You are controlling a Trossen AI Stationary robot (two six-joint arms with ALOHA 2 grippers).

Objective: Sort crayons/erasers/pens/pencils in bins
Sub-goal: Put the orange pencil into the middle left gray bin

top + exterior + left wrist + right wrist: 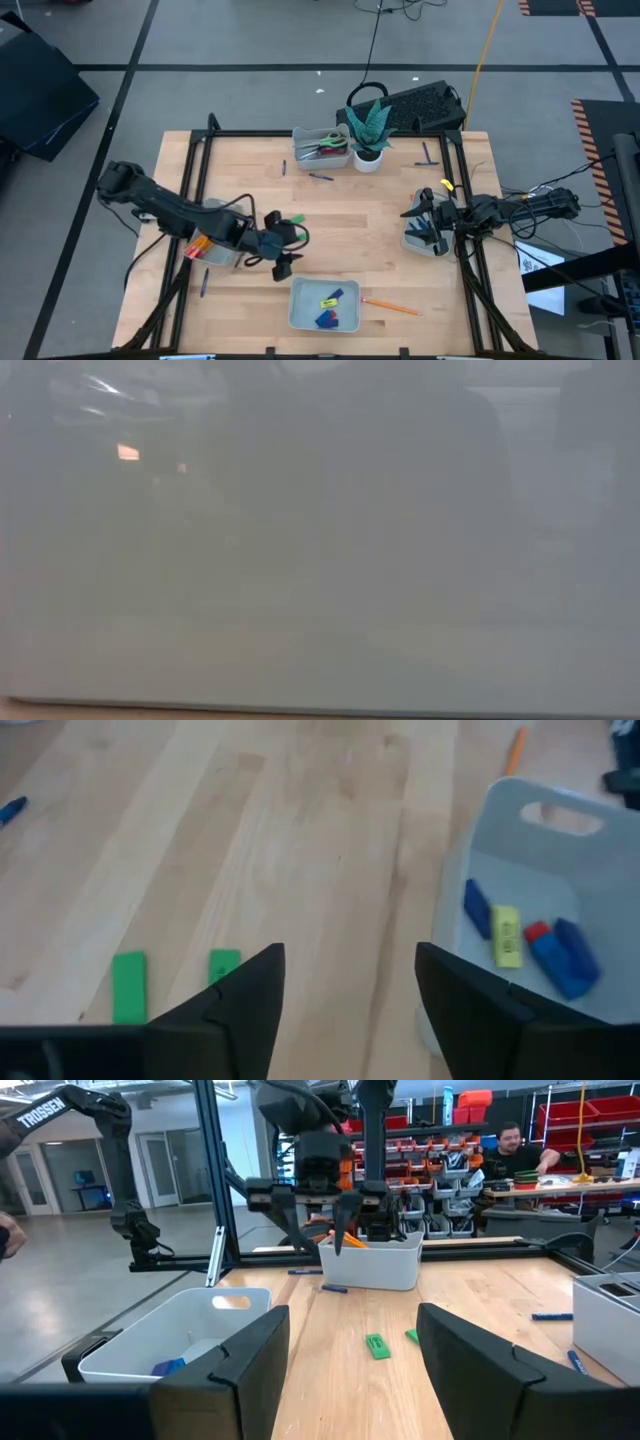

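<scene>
Left claw (350,1010) spread, empty — green erasers (129,986) lie parallel | right claw (350,1370) spread.

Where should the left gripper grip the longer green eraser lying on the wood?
Across its narrow width, mid-length, coming straight down with the open left gripper: the longer green eraser lies flat on the table, long sides bare, apart from the other green eraser. The right gripper waits, open, at the right-hand bin.
</scene>
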